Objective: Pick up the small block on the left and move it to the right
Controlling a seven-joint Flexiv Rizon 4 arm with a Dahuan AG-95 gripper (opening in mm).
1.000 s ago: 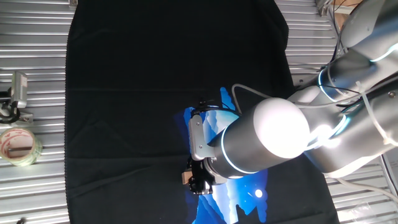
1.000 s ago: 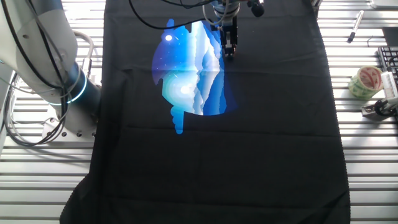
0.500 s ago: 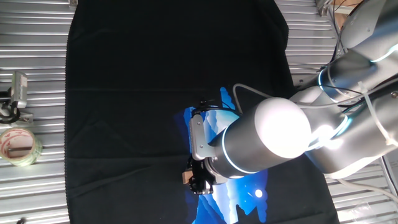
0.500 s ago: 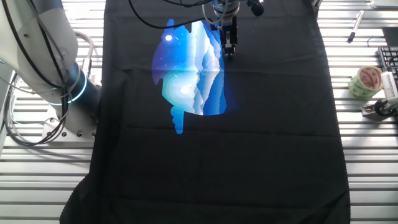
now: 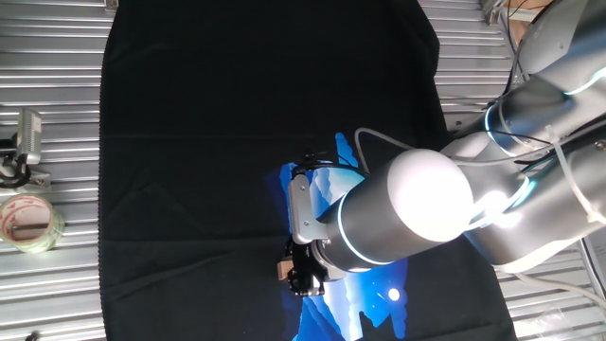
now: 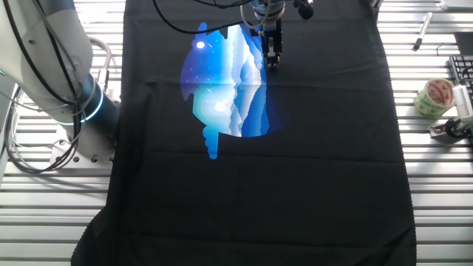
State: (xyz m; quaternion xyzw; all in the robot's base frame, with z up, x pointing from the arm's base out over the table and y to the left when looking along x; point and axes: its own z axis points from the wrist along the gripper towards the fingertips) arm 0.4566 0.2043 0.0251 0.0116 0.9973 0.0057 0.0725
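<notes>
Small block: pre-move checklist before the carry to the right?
1. Small block at the fingertips: ok, tan corner shows beside the gripper.
2. Jaws firmly closed on it: cannot tell, arm covers them.
3. Block lifted off the black cloth: cannot tell.
4. Path over the cloth: ok, nothing lying on it.
5. Tape roll off the cloth, on the slatted table: ok.

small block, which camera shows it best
The fixed view with the big arm in the foreground: the small block peeks out tan beside the gripper. In the other fixed view the gripper hides it.
</notes>
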